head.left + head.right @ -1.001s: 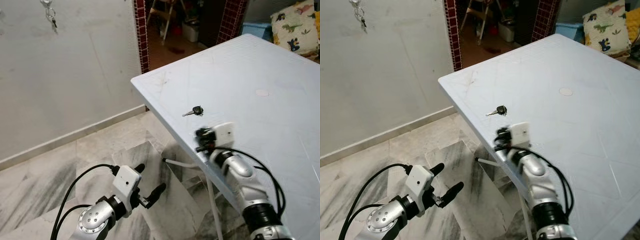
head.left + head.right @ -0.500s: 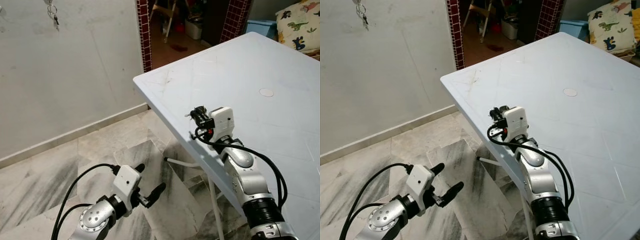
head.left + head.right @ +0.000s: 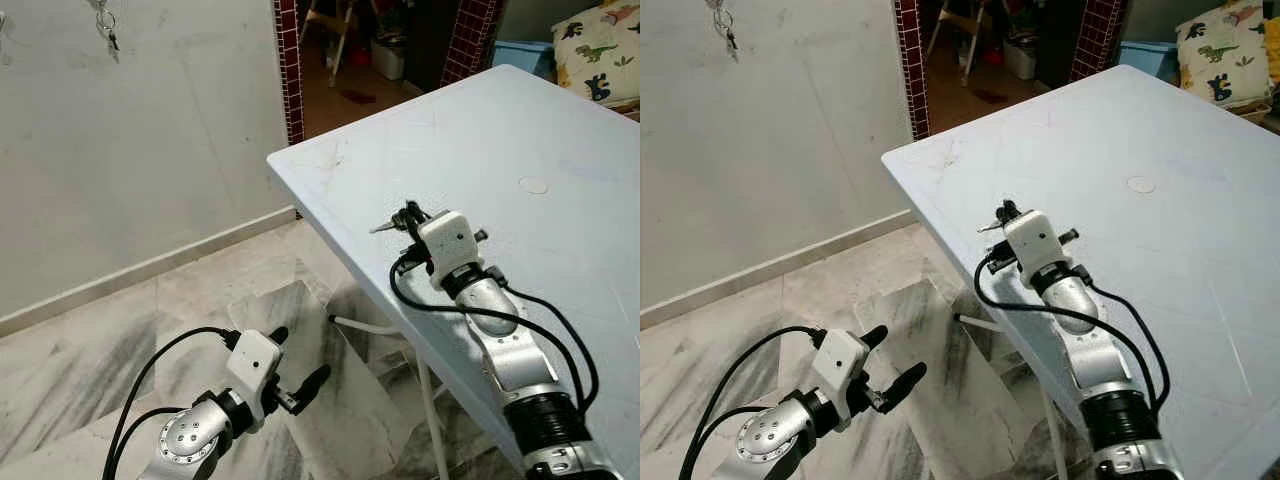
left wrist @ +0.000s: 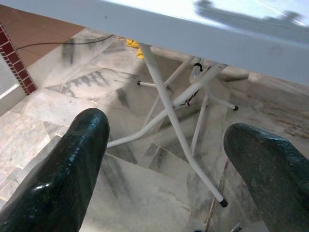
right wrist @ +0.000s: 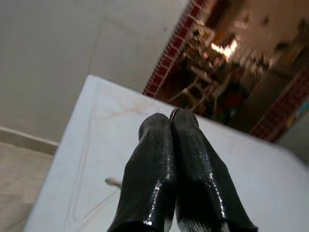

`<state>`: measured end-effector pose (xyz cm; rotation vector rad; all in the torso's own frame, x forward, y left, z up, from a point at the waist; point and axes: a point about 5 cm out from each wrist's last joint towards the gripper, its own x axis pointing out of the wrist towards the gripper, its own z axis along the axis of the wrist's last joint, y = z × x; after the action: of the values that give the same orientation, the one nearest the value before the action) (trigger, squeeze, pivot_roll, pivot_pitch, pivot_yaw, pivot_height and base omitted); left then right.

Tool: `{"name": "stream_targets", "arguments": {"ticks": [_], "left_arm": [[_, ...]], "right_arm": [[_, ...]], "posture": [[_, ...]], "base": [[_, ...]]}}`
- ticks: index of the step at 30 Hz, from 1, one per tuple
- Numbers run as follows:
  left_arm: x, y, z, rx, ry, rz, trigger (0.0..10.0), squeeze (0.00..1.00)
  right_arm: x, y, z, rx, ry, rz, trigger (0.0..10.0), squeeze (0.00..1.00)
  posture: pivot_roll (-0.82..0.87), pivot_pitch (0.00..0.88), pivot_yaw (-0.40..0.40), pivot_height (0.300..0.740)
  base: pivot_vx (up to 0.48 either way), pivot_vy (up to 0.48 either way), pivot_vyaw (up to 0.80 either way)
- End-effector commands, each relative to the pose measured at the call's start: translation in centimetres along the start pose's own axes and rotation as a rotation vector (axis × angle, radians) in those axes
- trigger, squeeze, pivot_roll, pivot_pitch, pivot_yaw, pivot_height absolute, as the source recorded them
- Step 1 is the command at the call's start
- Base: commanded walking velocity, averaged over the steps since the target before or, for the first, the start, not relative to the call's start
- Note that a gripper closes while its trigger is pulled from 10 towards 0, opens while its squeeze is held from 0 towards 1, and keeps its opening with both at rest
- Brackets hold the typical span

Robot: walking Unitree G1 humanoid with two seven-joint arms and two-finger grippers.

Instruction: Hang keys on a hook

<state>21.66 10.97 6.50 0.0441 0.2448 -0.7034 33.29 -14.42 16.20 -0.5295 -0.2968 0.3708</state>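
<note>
A small key with a black head lies near the corner of the white table [image 3: 520, 120]; its silver blade [image 3: 381, 228] pokes out to the left of my right gripper [image 3: 409, 214]. That gripper hovers well above the key's head. In the right wrist view its fingers [image 5: 159, 159] are pressed together, and the blade tip [image 5: 112, 182] shows behind them on the tabletop. A bunch of keys [image 3: 104, 24] hangs high on the wall at the far left. My left gripper [image 3: 297, 358] hangs open at about table height over the marble floor.
The table's thin white legs [image 4: 169, 111] stand on the floor under the near corner. A doorway framed in red tiles [image 3: 287, 70] opens behind the table. A dinosaur-print cushion [image 3: 603, 45] and a blue box [image 3: 520, 52] sit at the far right.
My right gripper has moved up and a little right from where it covered the key, so the blade shows again. The left arm has not moved.
</note>
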Motion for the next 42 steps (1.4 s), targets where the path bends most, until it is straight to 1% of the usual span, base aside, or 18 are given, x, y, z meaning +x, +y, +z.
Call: {"name": "stream_targets", "arguments": {"ticks": [1,2,5,6,7,8,11,16,18,20,21,26,27,32,38,39,41,42], "left_arm": [[-0.2,0.1,-0.2,0.003,0.008,0.009,10.0,0.0],[-0.2,0.1,-0.2,0.003,0.009,0.009,10.0,0.0],[-0.2,0.1,-0.2,0.003,0.01,0.009,10.0,0.0],[-0.2,0.1,-0.2,0.002,0.01,0.009,10.0,0.0],[-0.2,0.1,-0.2,0.002,0.01,0.009,10.0,0.0],[-0.2,0.0,-0.2,0.001,0.012,0.01,10.0,0.0],[-0.2,0.0,-0.2,-0.001,0.013,0.01,10.0,0.0],[-0.2,0.0,-0.3,-0.002,0.016,0.008,10.0,0.0],[-0.3,0.0,-0.3,-0.002,0.018,0.006,10.0,0.0],[-0.3,0.0,-0.3,-0.002,0.019,0.005,10.0,0.0],[-0.3,0.1,-0.3,-0.002,0.02,0.004,10.0,0.0],[-0.3,0.1,-0.4,-0.002,0.022,0.002,10.0,0.0],[-0.3,0.1,-0.4,-0.001,0.024,0.003,10.0,0.0],[-0.3,0.1,-0.4,-0.001,0.026,0.004,10.0,0.0],[-0.2,0.1,-0.4,-0.002,0.025,0.005,10.0,0.0],[-0.2,0.1,-0.4,-0.002,0.025,0.005,10.0,0.0],[-0.2,0.0,-0.4,-0.002,0.025,0.005,10.0,0.0],[-0.2,0.0,-0.4,-0.002,0.024,0.005,10.0,0.0]], "right_arm": [[0.4,0.6,0.9,-0.089,-0.042,0.057,10.0,0.0],[0.4,0.7,0.9,-0.089,-0.043,0.056,10.0,0.0],[0.0,1.2,-0.2,-0.045,0.019,0.082,10.0,0.0],[-0.3,1.6,-1.0,-0.01,0.066,0.103,10.0,0.0],[-0.3,1.6,-1.0,-0.01,0.066,0.103,10.0,0.0],[-1.0,2.4,-2.3,0.056,0.132,0.126,10.0,0.0],[-2.1,3.5,-4.0,0.143,0.237,0.147,10.0,0.0],[-3.3,4.2,-6.0,0.288,0.378,0.109,10.0,0.0],[-3.7,4.3,-6.5,0.326,0.41,0.093,10.0,0.0],[-3.9,4.3,-6.7,0.335,0.423,0.087,10.0,0.0],[-4.0,4.3,-6.8,0.344,0.429,0.079,10.0,0.69],[-4.0,4.1,-6.9,0.352,0.441,0.061,10.0,0.71],[-4.0,3.9,-6.9,0.352,0.449,0.049,10.0,1.0],[-4.0,3.5,-7.2,0.345,0.475,0.035,10.0,1.0],[-4.0,3.4,-7.1,0.33,0.469,0.026,10.0,1.0],[-3.9,3.3,-6.9,0.3,0.457,0.03,10.0,1.0],[-3.8,3.3,-6.7,0.28,0.447,0.036,10.0,0.98],[-3.8,3.3,-6.6,0.27,0.442,0.035,10.0,0.68]], "posture": [[0.04,0.077,0.061,0.74],[0.04,0.077,0.061,0.74],[0.03,0.079,0.06,0.74],[0.03,0.08,0.06,0.74],[0.03,0.08,0.06,0.74],[0.03,0.08,0.057,0.74],[0.03,0.083,0.058,0.74],[0.03,0.085,0.06,0.74],[0.03,0.087,0.063,0.74],[0.03,0.087,0.063,0.74],[0.03,0.087,0.064,0.74],[0.03,0.087,0.064,0.74],[0.03,0.086,0.064,0.74],[0.03,0.087,0.064,0.74],[0.03,0.089,0.063,0.74],[0.03,0.089,0.063,0.74],[0.03,0.089,0.064,0.74],[0.03,0.089,0.064,0.74]], "base": [[0.0,0.0,0.0],[0.0,0.0,0.0],[0.0,0.0,0.0],[0.0,0.0,0.0],[0.0,0.0,0.0],[0.0,0.0,0.0],[0.0,0.0,0.0],[0.0,0.0,0.0],[0.0,0.0,0.0],[0.0,0.0,0.0],[0.0,0.0,0.0],[0.0,0.0,0.0],[0.0,0.0,0.0],[0.0,0.0,0.0],[0.0,0.0,0.0],[0.0,0.0,0.0],[0.0,0.0,0.0],[0.0,0.0,0.0]]}}
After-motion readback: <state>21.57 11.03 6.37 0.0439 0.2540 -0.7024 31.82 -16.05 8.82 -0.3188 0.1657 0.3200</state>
